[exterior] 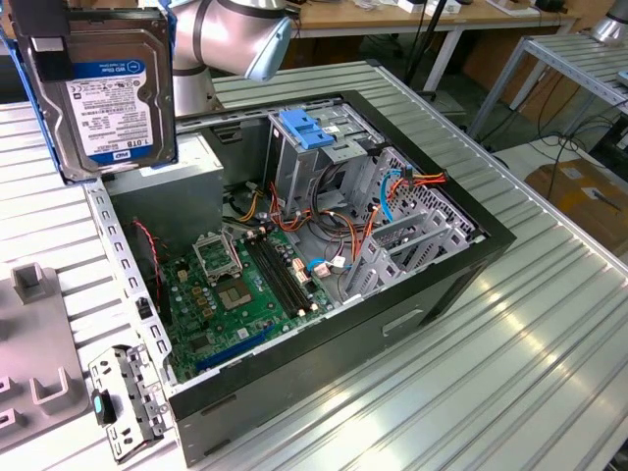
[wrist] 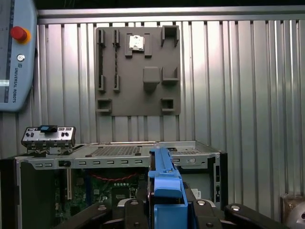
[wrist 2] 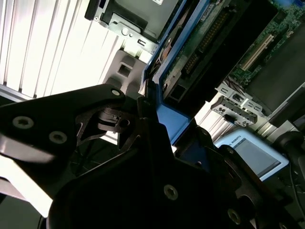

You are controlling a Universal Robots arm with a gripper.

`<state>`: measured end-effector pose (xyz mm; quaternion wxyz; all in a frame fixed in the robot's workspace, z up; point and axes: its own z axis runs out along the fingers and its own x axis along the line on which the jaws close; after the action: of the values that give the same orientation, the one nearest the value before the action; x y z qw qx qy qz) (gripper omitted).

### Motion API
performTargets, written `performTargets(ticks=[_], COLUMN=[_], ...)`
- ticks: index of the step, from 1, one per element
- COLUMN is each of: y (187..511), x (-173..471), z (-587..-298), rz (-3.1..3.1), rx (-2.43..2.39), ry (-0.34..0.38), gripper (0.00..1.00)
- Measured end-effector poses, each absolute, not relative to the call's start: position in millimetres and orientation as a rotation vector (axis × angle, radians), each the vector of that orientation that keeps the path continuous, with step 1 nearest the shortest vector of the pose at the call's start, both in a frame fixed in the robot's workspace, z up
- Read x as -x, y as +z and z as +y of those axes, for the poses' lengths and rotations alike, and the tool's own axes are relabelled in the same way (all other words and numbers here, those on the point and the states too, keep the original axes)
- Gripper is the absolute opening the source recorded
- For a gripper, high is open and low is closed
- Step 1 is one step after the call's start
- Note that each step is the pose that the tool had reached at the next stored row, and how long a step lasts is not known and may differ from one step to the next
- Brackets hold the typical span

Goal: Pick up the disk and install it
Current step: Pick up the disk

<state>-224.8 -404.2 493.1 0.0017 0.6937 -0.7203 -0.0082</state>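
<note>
The disk (exterior: pixel 108 93), silver-grey with a white label and a blue carrier frame, hangs upright in the air above the back left corner of the open computer case (exterior: pixel 432 285) in the exterior view. My gripper (exterior: pixel 44 34) is shut on its upper edge. In the first wrist view the disk (wrist: pixel 164 183) appears edge-on as a blue strip, clamped between black fingers (wrist: pixel 131 210). In the second wrist view the blue frame (wrist 2: pixel 167 117) and the disk's circuit-board side (wrist 2: pixel 200 40) run away from the gripper (wrist 2: pixel 152 119). A metal drive cage (exterior: pixel 314 162) with a blue latch stands inside the case.
Inside the case lie a green motherboard (exterior: pixel 245 285), loose cables (exterior: pixel 392 191) and a grey power-supply box (exterior: pixel 182 186). A grey fixture plate (exterior: pixel 29 363) and a small metal bracket (exterior: pixel 123 397) sit at the exterior view's left. A teach pendant (wrist: pixel 14 52) lies beyond.
</note>
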Motion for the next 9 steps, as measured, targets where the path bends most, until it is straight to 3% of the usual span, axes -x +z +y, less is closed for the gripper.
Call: performTargets(ticks=[9], y=[493], x=[204], z=[-406], rz=[-2.26], rx=[-2.177], ry=[-0.026], gripper=[0.37])
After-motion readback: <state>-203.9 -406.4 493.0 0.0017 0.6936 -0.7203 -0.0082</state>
